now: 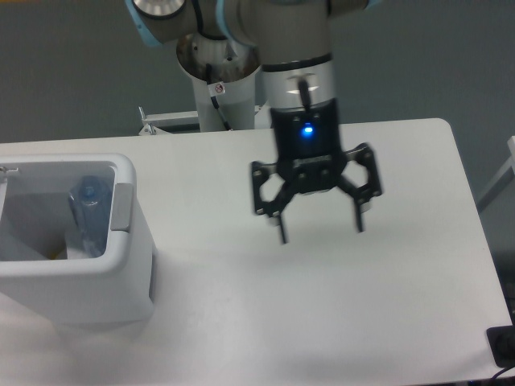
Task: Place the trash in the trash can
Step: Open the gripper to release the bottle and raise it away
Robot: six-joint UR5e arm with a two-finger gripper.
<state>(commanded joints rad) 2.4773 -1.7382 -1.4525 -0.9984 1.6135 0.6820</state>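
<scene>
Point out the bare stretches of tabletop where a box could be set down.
The table lies bare from the trash can across to its right edge, along the front, and at the back right corner. The open gripper hangs over the middle. The left end is taken by the trash can, with the bottle inside.
</scene>
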